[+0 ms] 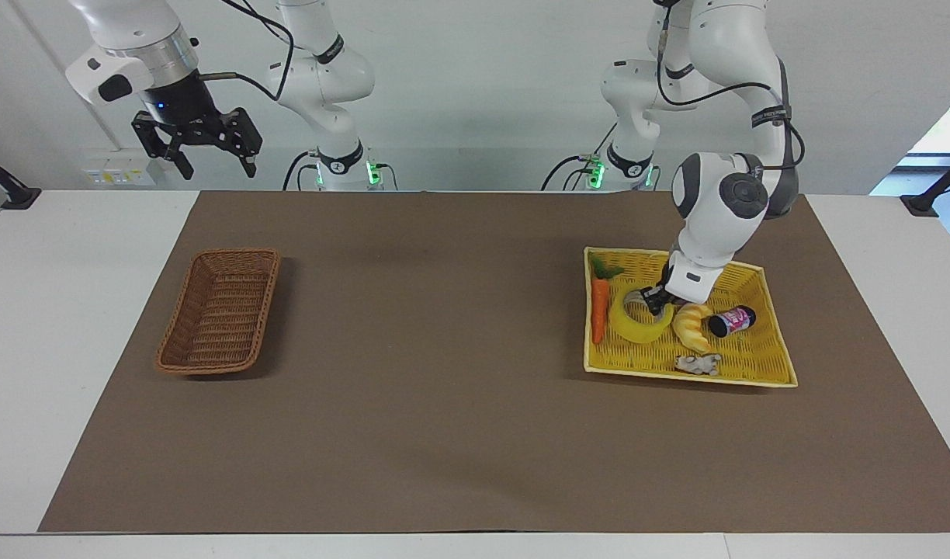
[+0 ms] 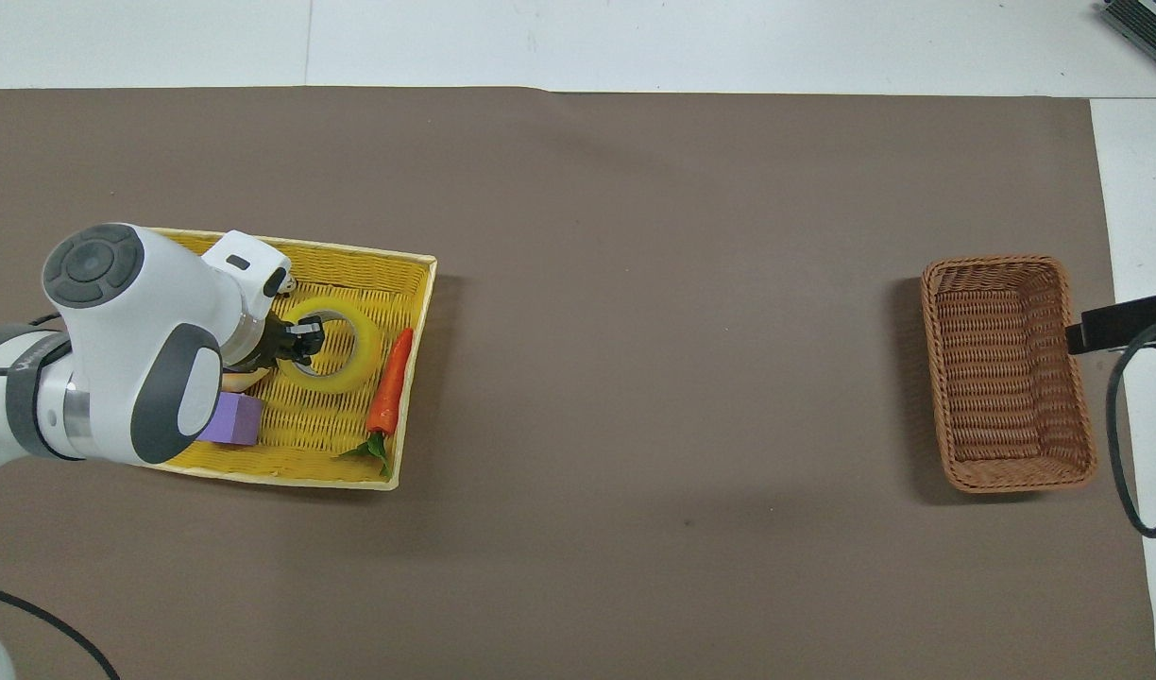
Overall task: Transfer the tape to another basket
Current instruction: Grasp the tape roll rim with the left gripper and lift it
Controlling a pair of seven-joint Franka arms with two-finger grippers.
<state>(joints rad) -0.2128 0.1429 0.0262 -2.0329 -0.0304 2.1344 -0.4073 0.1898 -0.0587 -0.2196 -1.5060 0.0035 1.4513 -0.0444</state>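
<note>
The tape (image 1: pixel 636 324) (image 2: pixel 337 348), a wide yellow roll, is in the yellow tray (image 1: pixel 747 359) (image 2: pixel 370 253) at the left arm's end of the table. It is tipped up on one side beside the carrot. My left gripper (image 1: pixel 652 300) (image 2: pixel 300 342) reaches down into the tray and is shut on the roll's wall, one finger inside the ring. The brown wicker basket (image 1: pixel 220 310) (image 2: pixel 1008 373) stands at the right arm's end of the table with nothing in it. My right gripper (image 1: pixel 209 159) waits open, high in the air over the table, at that same end.
Also in the yellow tray are a toy carrot (image 1: pixel 598 307) (image 2: pixel 389 382), a yellow banana-shaped toy (image 1: pixel 692 326), a small dark bottle with a pink label (image 1: pixel 731 320), a grey figure (image 1: pixel 700 362) and a purple block (image 2: pixel 233 418). A brown mat (image 1: pixel 444 373) covers the table.
</note>
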